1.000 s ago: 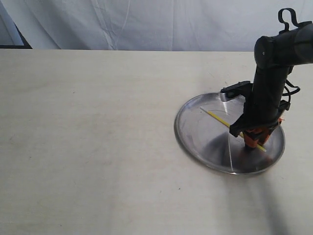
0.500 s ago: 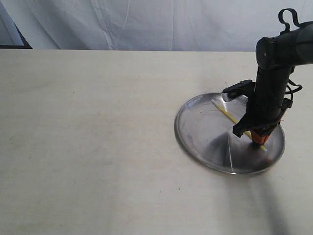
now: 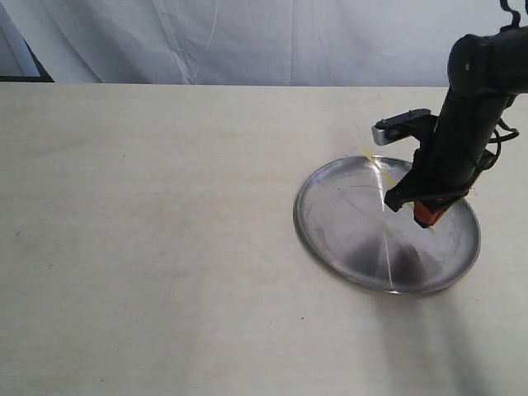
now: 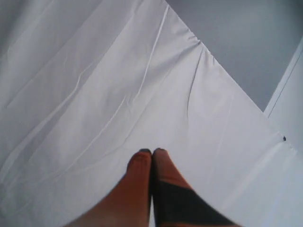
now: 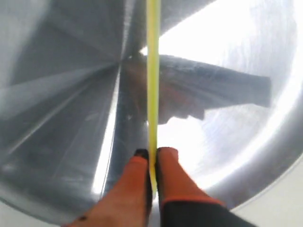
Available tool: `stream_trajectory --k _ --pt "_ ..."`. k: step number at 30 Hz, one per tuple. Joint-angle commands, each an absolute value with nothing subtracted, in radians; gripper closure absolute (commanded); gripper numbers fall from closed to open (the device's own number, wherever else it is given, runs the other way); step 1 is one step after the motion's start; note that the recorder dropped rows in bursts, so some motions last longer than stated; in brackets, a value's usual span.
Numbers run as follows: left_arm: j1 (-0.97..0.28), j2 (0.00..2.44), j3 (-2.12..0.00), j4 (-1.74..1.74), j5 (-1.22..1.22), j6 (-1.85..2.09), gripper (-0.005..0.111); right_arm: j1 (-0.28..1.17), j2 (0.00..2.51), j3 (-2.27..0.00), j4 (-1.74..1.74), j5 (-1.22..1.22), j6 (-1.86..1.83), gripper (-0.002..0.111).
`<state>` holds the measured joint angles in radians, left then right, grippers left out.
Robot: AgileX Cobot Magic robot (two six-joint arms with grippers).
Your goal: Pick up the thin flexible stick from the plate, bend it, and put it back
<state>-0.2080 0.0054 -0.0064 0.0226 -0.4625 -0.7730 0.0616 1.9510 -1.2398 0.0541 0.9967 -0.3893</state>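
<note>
Up close, the right gripper (image 5: 152,153) pinches the stick (image 5: 152,71) over the plate (image 3: 307,233) — from afar the stick barely shows. The left gripper (image 4: 152,152), fingertips pressed together, faces white cloth (image 4: 94,94).

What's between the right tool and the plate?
Only the thin yellow stick, clamped in the right tool and running out over the plate; the metal under it is otherwise bare. The right wrist view shows this best.
</note>
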Motion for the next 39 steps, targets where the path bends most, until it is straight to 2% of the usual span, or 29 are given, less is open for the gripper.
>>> stream_trajectory --k 1,7,11,13,16,20,21,25,32,39 --pt "-0.214 0.071 -0.074 0.029 -0.288 -1.008 0.106 0.061 1.843 -1.190 0.092 0.996 -0.397 0.109" --pt "-0.224 0.320 -0.219 0.489 -0.378 -1.382 0.107 0.061 1.674 -1.094 0.230 0.973 -0.397 0.109" --pt "-0.232 0.690 -0.428 1.118 -0.613 -1.929 0.107 0.061 1.507 -1.026 0.337 0.992 -0.432 0.109" --pt "-0.232 0.850 -0.524 1.243 -0.693 -2.007 0.104 0.061 1.433 -0.988 0.382 0.997 -0.471 0.109" --pt "-0.232 1.040 -0.599 1.268 -0.876 -2.007 0.087 0.061 1.351 -0.930 0.497 0.997 -0.568 0.109" --pt "-0.232 1.165 -0.619 1.287 -0.934 -2.004 0.063 0.061 1.302 -0.890 0.629 1.010 -0.665 0.109" --pt "-0.232 1.185 -0.619 1.284 -0.959 -2.000 0.060 0.061 1.300 -0.887 0.651 1.019 -0.680 0.109" --pt "-0.256 1.257 -0.619 1.214 -1.076 -1.944 0.056 0.106 1.298 -0.881 0.754 1.033 -0.741 0.109" --pt "-0.353 1.306 -0.632 1.117 -1.071 -1.793 0.056 0.260 1.307 -0.881 0.808 0.939 -0.737 0.109" --pt "-0.381 1.315 -0.668 1.122 -1.031 -1.724 0.056 0.342 1.309 -0.881 0.857 0.935 -0.733 0.109"
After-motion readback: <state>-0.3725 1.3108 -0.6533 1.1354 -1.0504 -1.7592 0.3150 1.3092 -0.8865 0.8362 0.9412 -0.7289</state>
